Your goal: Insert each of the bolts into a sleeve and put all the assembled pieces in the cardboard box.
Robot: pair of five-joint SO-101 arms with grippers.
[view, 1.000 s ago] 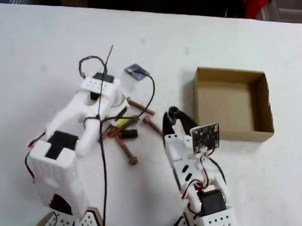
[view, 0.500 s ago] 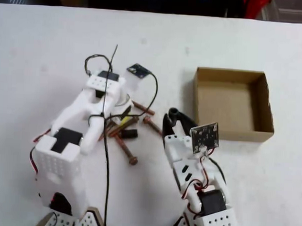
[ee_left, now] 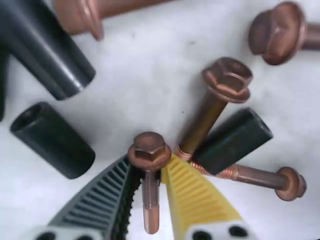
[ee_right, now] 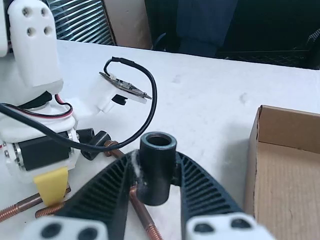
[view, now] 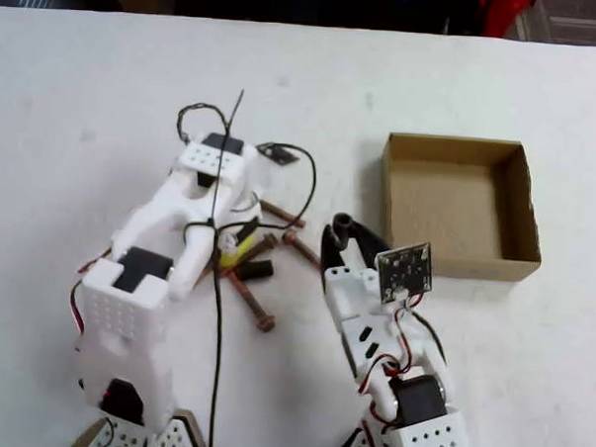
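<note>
In the left wrist view my left gripper (ee_left: 149,165) is shut on a copper bolt (ee_left: 149,200), whose shank lies between the grey and yellow fingers (ee_left: 192,195). Other bolts (ee_left: 216,102) and black sleeves (ee_left: 50,140) lie scattered around it. From above, this gripper (view: 240,243) sits over the pile of bolts (view: 252,298). My right gripper (ee_right: 156,165) is shut on an upright black sleeve (ee_right: 157,167), open end up. In the high view that sleeve (view: 342,223) stands left of the cardboard box (view: 455,260), with the right gripper (view: 339,237) around it.
The open cardboard box (ee_right: 285,170) holds nothing and sits on the white table at the right. A loose sleeve (view: 255,269) and bolts (view: 299,245) lie between the two arms. The left arm's cable (view: 304,189) loops above the pile.
The left arm has shifted to the right and farther from the table's front edge, over the pile. The right arm has kept still with its sleeve.
</note>
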